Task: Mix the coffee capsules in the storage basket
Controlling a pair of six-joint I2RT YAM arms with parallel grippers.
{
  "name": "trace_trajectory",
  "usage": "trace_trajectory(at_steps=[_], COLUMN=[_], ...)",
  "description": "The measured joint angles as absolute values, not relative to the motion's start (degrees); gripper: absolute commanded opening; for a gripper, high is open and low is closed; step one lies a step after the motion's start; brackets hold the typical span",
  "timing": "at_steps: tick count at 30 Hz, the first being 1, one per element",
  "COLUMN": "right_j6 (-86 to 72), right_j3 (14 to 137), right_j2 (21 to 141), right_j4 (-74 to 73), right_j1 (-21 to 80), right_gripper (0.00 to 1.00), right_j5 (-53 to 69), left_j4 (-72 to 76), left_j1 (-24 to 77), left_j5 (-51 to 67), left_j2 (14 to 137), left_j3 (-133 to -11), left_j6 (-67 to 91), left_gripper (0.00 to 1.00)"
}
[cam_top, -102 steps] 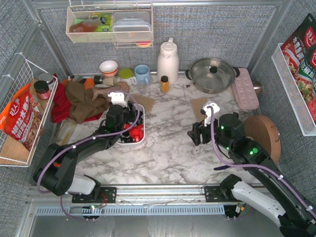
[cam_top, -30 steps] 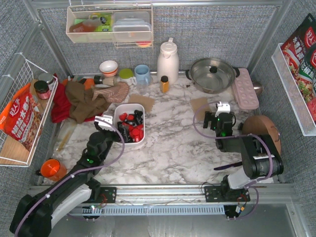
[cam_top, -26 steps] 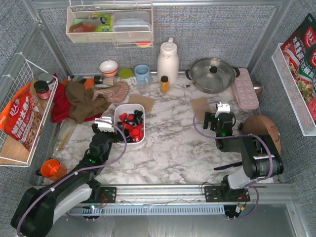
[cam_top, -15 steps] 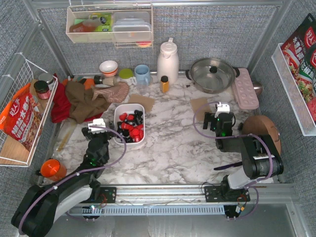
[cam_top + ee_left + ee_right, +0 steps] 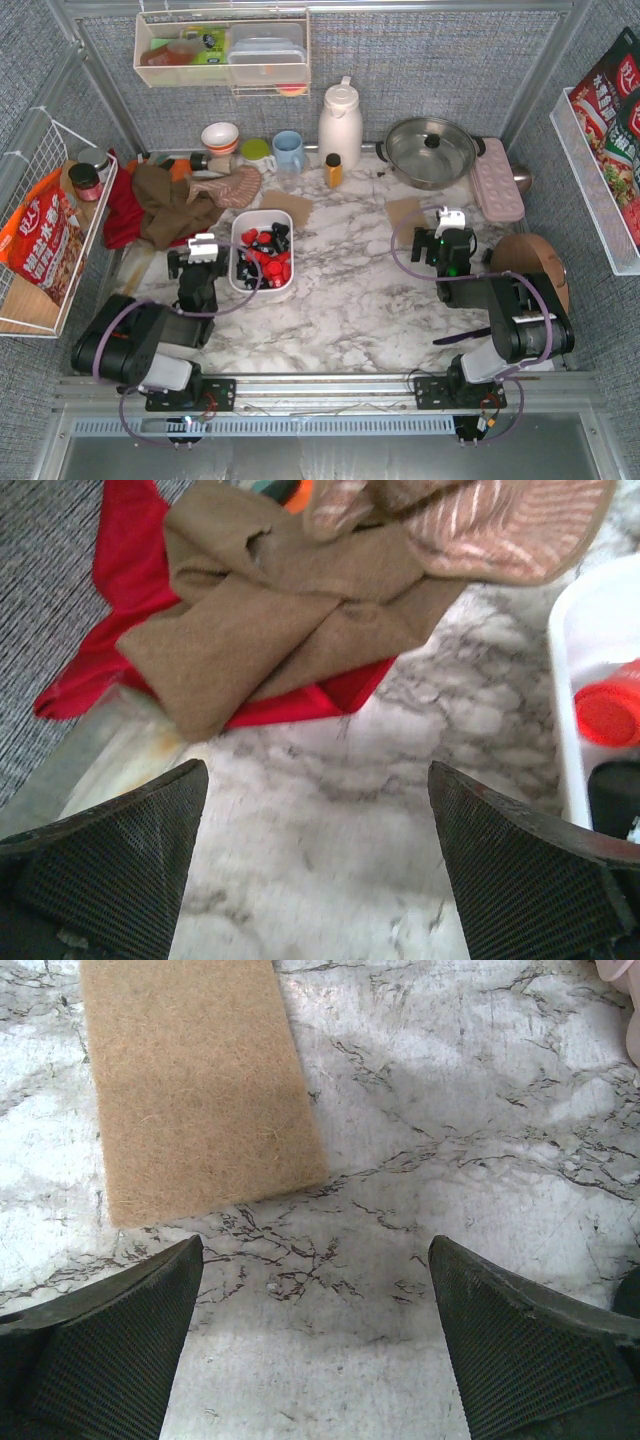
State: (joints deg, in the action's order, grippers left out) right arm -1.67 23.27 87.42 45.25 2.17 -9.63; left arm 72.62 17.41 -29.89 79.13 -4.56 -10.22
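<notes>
Sitting on the left half of the marble bench [image 5: 350,295], the storage basket [image 5: 262,291] is white, with its long side running away from the arm bases; the coffee capsules [image 5: 262,254] lie inside it, red and black jumbled together, red mostly in the middle and near end, black along the sides and far end; the left wrist view catches only the basket's rim [image 5: 563,680] at the right edge, with one red capsule [image 5: 607,714] and a bit of a black one below it.

Left pincer [image 5: 199,258] is just beside the basket's left wall, not touching it, above bare marble; fingers spread wide, nothing between them [image 5: 315,772]; it points towards the brown cloth [image 5: 280,620], which lies crumpled on a red cloth [image 5: 125,575], with a striped beige cloth [image 5: 470,520] on top at the far side.

Right pincer [image 5: 441,242] is well apart from the basket, on the right half of the bench; also wide open and empty [image 5: 315,1248]; a tan fibre mat [image 5: 195,1080] lies flat on the marble just ahead of it, to its left.

Along the back: white jug [image 5: 340,125]; small orange-yellow bottle [image 5: 333,170]; lidded steel pot [image 5: 432,150]; pink dimpled tray [image 5: 497,180]; blue mug [image 5: 289,150].
</notes>
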Motion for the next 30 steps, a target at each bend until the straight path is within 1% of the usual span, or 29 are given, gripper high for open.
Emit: trace_trajectory(at_steps=[3,6,9,11,15,20,30], right_j6=[-1.67,-1.67,-1.67,-1.67,-1.67,-1.67,-1.69], right_j3=[23.27,23.27,23.27,23.27,23.27,23.29,23.29], right_j2=[87.42,87.42,87.42,87.42,87.42,87.42,87.42], right_j4=[45.23,45.23,45.23,45.23,45.23,45.23,45.23], right_j1=[2.17,2.17,2.2,2.22,2.22,2.22,2.22], right_gripper=[0.99,0.99,0.99,0.99,0.99,0.99,0.99], right_j5=[-9.61,-9.61,-9.56,-9.43,-9.43,-9.43,-9.41], left_j4=[79.24,84.71,88.68,87.42,81.65,77.95,77.93], left_j1=[16.69,14.74,5.06,2.28,-1.45,-2.57,-2.46], left_j5=[-28.23,-28.08,-23.53,-22.22,-20.4,-18.61,-18.0], left_j2=[85.95,88.53,89.6,91.15,89.54,89.78,89.78], left_j3=[-6.81,-3.57,-1.45,-4.47,-12.64,-12.67,-12.36], left_j6=[-12.03,-11.92,-7.14,-4.03,2.02,5.32,6.26], left_gripper=[0.99,0.99,0.99,0.99,0.99,0.99,0.99])
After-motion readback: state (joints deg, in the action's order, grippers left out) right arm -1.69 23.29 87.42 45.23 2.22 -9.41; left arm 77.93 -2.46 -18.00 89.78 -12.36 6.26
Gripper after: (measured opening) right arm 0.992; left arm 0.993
